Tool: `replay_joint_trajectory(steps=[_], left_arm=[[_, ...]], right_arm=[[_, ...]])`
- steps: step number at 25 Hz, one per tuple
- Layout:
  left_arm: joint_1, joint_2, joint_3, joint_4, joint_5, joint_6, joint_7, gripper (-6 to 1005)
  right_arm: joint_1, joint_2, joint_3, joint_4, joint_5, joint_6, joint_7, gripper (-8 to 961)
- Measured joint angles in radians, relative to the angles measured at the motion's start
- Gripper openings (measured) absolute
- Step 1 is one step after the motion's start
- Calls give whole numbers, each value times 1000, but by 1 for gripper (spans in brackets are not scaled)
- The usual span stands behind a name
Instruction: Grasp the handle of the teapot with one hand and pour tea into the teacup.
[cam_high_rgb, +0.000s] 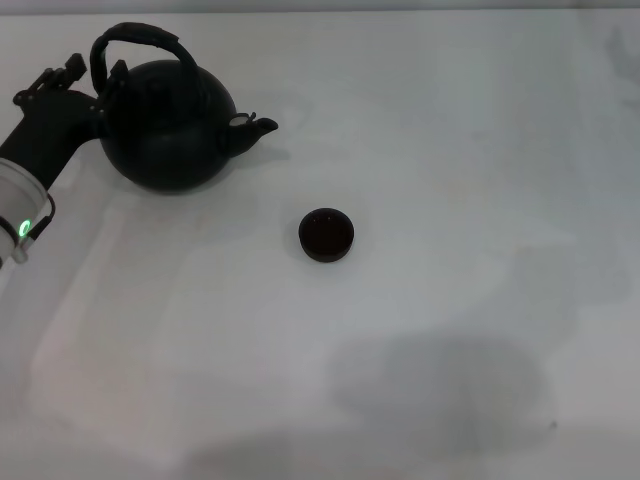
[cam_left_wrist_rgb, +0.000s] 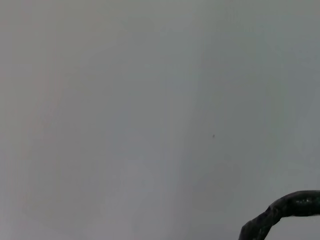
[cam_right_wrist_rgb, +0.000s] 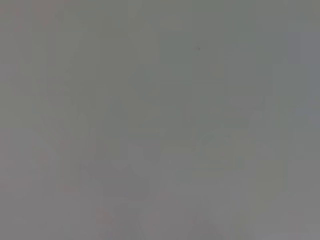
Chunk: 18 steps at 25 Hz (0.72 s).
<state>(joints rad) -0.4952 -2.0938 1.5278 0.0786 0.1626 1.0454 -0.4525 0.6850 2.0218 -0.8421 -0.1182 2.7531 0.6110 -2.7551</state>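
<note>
The teapot (cam_high_rgb: 168, 125) stands upright at the table's (cam_high_rgb: 450, 330) far left, spout pointing right toward the teacup (cam_high_rgb: 326, 235), which sits apart, nearer the table's middle. The left gripper (cam_high_rgb: 88, 112) is right against the teapot's left side, below the arched handle (cam_high_rgb: 140, 40); its fingers are partly spread. Bare tabletop lies to the right of both.

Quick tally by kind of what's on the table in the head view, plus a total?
Teapots: 1, the black teapot with its arched handle, far left.
Teacups: 1, the dark teacup, near the middle.
Total: 2 things on the white table.
The left gripper is against the teapot's left side; the right one is out of view.
</note>
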Motion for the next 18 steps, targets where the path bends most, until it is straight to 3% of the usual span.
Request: replay_joint_trajectory(steps=[6,16,18], left_arm=[[44,0,-1,14,-9,40,-11,630],[148,-1,-8,28,-69,119,-85,806],[165,0,-8,30,-104,126,-88,805]], right_arm=[[-6,-2,0,0,-2,2,0,828],[-15,-3,-8,-1,-6,2,0,828],[-16,-3,-10,-1,-7,2,0,828]])
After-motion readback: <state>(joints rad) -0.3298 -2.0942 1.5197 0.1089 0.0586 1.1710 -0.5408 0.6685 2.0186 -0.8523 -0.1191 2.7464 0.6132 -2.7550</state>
